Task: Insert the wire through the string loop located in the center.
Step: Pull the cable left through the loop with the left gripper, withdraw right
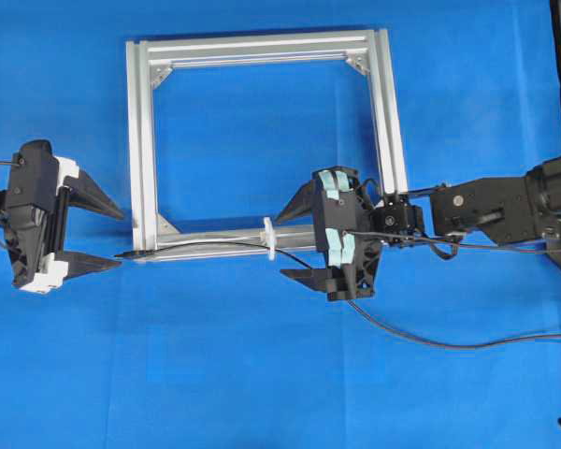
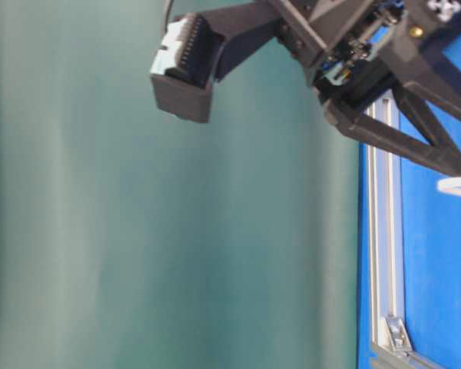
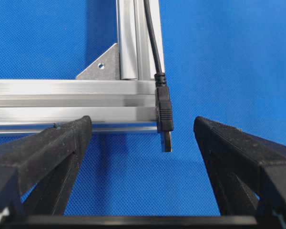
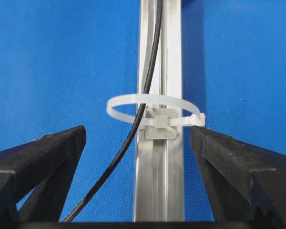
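Overhead exterior view shows you the wire (image 1: pixel 206 245) lying along the near rail of the aluminium frame (image 1: pixel 140 140), threaded through the string loop (image 1: pixel 270 238) that stands at the middle of that rail. Its plug end pokes out past the frame's lower-left corner, and the rest trails off right across the blue worktop (image 1: pixel 262 374). Your left gripper (image 1: pixel 112 238) sits just left of that corner with its jaws spread wide and nothing held; the plug tip lies between them, touching neither. In the left wrist view you see the plug (image 3: pixel 165 114) resting against the frame's corner, silvery tip bare. Your right gripper (image 1: pixel 304 238) hovers just right of the loop, jaws equally wide and empty. In the right wrist view the white loop (image 4: pixel 155 112) rings the wire (image 4: pixel 148 71) above the rail.
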`<move>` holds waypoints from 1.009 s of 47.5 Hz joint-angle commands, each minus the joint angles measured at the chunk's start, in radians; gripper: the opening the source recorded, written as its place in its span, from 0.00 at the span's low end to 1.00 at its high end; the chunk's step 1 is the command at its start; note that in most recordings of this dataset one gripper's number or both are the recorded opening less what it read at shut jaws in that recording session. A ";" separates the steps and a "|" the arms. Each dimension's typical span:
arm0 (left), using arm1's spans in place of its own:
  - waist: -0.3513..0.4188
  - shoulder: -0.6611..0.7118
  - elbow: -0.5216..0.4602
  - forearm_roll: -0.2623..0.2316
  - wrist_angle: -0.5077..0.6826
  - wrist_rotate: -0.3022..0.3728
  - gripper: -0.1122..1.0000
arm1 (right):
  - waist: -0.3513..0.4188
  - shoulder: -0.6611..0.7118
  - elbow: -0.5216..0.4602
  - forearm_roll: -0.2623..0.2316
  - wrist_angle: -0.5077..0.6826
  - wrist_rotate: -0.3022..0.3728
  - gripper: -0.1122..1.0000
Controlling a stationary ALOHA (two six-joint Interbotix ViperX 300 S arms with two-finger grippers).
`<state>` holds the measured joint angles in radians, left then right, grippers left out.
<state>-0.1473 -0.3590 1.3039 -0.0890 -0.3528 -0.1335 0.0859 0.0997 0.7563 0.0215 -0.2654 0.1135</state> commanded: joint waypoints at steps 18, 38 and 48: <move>0.006 -0.098 -0.043 0.003 0.061 0.005 0.91 | 0.002 -0.146 -0.008 -0.002 0.095 -0.002 0.95; 0.023 -0.186 -0.043 0.003 0.110 0.003 0.91 | 0.003 -0.213 -0.006 -0.003 0.137 -0.002 0.95; 0.023 -0.187 -0.043 0.003 0.123 0.003 0.91 | 0.002 -0.213 -0.006 -0.003 0.137 -0.002 0.95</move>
<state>-0.1273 -0.5415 1.2778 -0.0874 -0.2286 -0.1304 0.0890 -0.0874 0.7593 0.0199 -0.1258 0.1104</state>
